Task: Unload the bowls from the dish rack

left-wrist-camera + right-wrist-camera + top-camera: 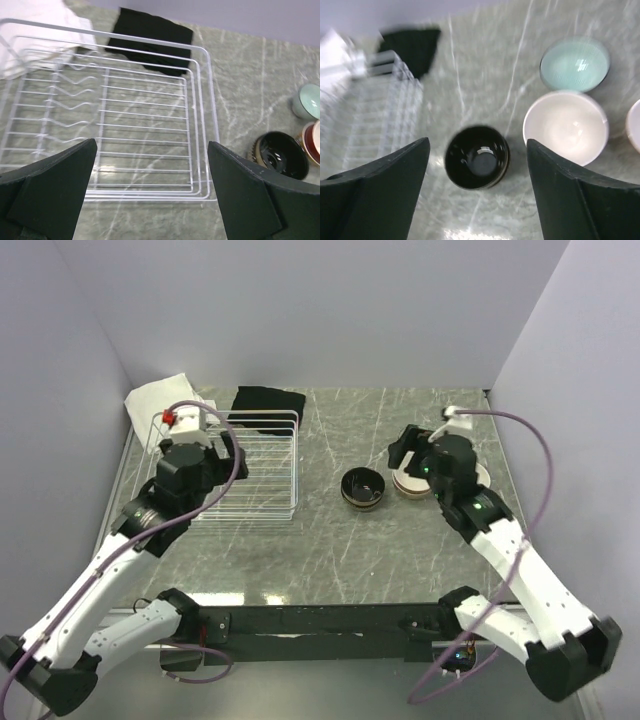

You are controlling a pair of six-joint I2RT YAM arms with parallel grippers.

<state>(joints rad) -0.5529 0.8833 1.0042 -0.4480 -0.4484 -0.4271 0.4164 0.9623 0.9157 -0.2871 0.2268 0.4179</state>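
Note:
The white wire dish rack stands at the left and holds no bowls; its bare tines show in the left wrist view. My left gripper hangs open and empty above it. The dark brown bowl with black inside sits on the table mid-right. My right gripper is open and empty above it. Beside it are a beige bowl, a pale teal bowl and part of another bowl. The beige bowl shows at the left wrist view's right edge.
A black cloth lies behind the rack and a white cloth at the far left corner. Grey walls close in the table on the left, back and right. The right arm covers most of the bowl group in the top view.

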